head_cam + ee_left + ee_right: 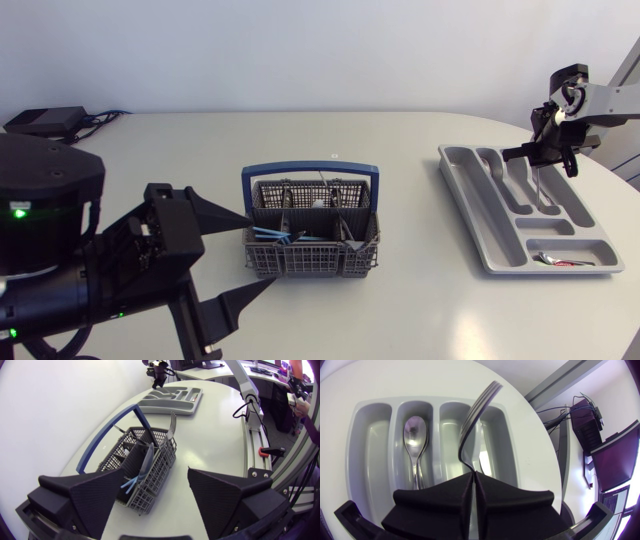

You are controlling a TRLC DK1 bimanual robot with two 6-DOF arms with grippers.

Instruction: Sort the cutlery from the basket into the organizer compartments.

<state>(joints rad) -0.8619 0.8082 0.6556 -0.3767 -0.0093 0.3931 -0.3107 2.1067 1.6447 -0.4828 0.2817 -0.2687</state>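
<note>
Silver metal fork (476,407) pinched between closed fingers of your right gripper (473,482), over grey plastic organizer (370,425). Loose pinch: fork may swing into silver spoon (415,435) slot. Your left gripper (157,476) gapes empty, grey mesh basket (162,460) ahead.

a white table (400,300) with a rounded edge, its top smooth and matte, evenly lit, soft shadows lying on it.

No writing, number, label or sign can be read in any of the views, neither on the basket (310,258), nor on the organizer (476,196), nor on the table (420,300).
</note>
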